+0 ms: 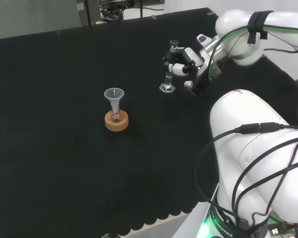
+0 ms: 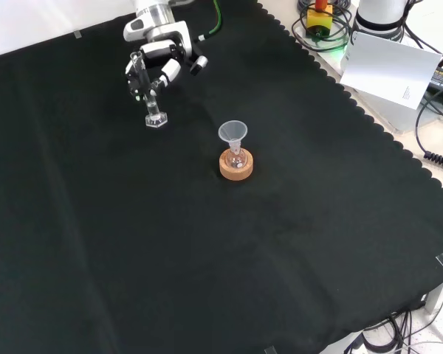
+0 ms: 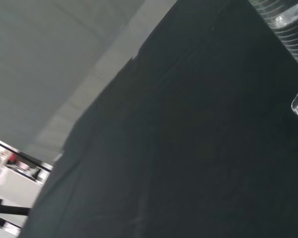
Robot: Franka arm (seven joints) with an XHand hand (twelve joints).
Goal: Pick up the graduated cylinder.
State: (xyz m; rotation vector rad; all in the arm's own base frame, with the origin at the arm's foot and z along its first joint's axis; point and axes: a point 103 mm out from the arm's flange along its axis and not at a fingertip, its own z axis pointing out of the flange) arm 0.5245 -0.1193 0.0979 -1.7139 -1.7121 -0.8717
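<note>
Fingers point(image 1: 176, 68) of the hand point(image 1: 185, 62) are curled round the stem of the graduated cylinder point(image 1: 170, 69), which stands upright with its hexagonal foot on or just above the black cloth point(image 1: 64, 99); contact between foot and cloth cannot be judged.

Cloth: covers most of the bench. The front view shows its scalloped edge along the right side, beside a white sheet of paper point(image 2: 387, 66) and coiled cables point(image 2: 321, 29) off the cloth. The wrist view shows the cloth point(image 3: 188, 148) running to a pale wall.

Arm: in the head view its large white links point(image 1: 253, 148) stand at the right, wrapped in black cables, with the hand to their left. In the front view the hand point(image 2: 156, 59) enters from the top, and the cylinder point(image 2: 153, 103) hangs below the fingers point(image 2: 170, 71), its foot toward the viewer.

Cork ring point(image 1: 116, 120): lies well apart from the cylinder, near the middle of the cloth, carrying a small clear flask point(image 1: 115, 115) with a clear funnel point(image 1: 114, 95) seated in its neck. The front view places this group point(image 2: 235, 164) to the right of and below the cylinder.

Cylinder detail: the wrist view shows a close ribbed section of clear glass point(image 3: 288, 29), its graduation lines visible there.
</note>
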